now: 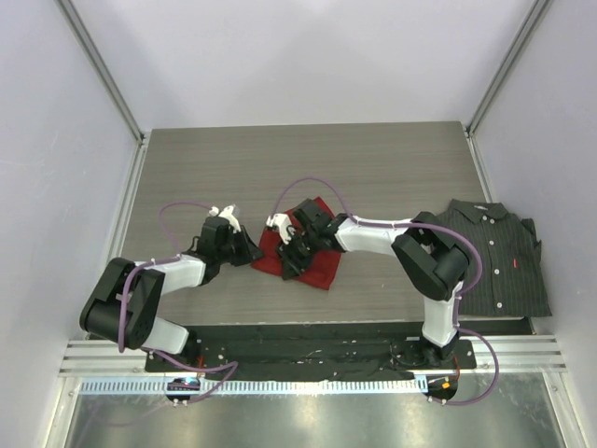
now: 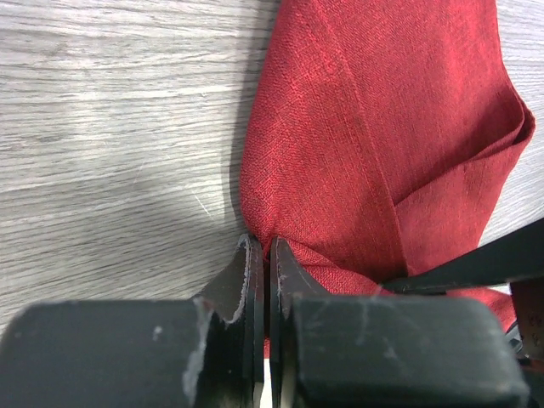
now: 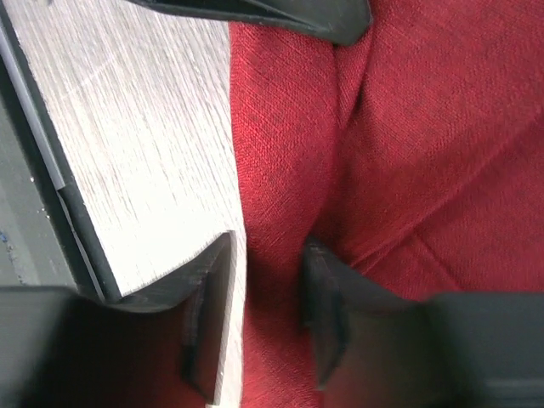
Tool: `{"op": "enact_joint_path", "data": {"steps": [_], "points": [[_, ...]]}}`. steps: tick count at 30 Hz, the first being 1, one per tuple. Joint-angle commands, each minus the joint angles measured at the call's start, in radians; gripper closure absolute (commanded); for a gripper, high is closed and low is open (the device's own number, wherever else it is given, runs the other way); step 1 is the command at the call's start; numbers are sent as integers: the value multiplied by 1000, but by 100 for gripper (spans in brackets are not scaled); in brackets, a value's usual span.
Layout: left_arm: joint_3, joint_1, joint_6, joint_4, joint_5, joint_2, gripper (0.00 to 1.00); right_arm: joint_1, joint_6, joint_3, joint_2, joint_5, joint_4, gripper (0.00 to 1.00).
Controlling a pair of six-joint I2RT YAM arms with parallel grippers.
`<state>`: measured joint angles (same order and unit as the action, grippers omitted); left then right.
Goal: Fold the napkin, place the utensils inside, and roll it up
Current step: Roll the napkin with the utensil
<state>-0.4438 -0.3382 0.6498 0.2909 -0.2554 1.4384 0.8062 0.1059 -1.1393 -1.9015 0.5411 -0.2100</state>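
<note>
Left gripper [image 2: 262,248] is pressed together and pinching the edge of the napkin [image 1: 322,269], at bottom centre of my left wrist view. The cloth fans up and to the right from the pinch, folded over itself, with a seam running diagonally.

Right gripper [image 3: 268,297] is spread. One finger sits over bare table [image 3: 144,144] and the other on red cloth. The napkin's edge runs through the gap, and I see no clamp on it.

On the top camera I see the napkin as a folded red patch at frame centre. The left gripper is at its left edge and the right gripper is over it, just beside the left one. A dark striped shirt [image 1: 494,257] lies at the right of the table, well apart from the napkin.
</note>
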Motion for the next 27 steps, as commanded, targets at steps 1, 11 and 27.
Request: {"op": "enact_joint_path", "data": {"steps": [1,11,27], "points": [[7,4,-21,-36,7,5,100,8,-2,-48,90,-165,-146,50],[-10,4,2,-116,8,-21,100,234,121,12,237,-616,-8,36],[-82,4,5,-223,4,14,100,280,212,9,64,-635,106,44]]}}
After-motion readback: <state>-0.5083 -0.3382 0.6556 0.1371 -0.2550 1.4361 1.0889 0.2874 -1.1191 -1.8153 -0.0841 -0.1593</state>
